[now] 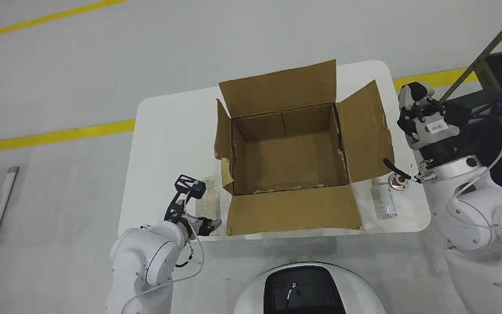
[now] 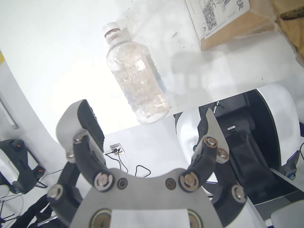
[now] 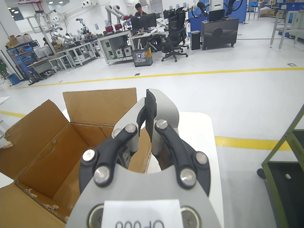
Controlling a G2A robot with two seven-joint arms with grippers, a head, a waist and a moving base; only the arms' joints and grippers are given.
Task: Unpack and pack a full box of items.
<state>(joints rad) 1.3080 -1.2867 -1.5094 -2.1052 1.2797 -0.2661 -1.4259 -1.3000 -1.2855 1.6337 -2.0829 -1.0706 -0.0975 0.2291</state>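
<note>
An open cardboard box [image 1: 286,153] stands in the middle of the white table [image 1: 172,133], its inside bare and all flaps folded out. A clear plastic bottle [image 2: 135,77] lies on its side near the table's front edge, left of the box [image 2: 228,8]; it also shows faintly as the bottle [image 1: 209,196] from above. My left gripper [image 2: 147,113] is open, just short of the bottle's base, with nothing between its fingers. A second clear bottle [image 1: 385,198] lies right of the box. My right gripper [image 3: 148,105] is shut and empty, held above the table's right side beside the box [image 3: 47,148].
The front flap [image 1: 294,210] hangs out toward the table's near edge. The right flap [image 1: 365,129] spreads toward the right arm [image 1: 427,125]. Bare tabletop lies left of the box and at the far right corner [image 3: 201,129]. A dark cart [image 3: 282,179] stands off the table's right.
</note>
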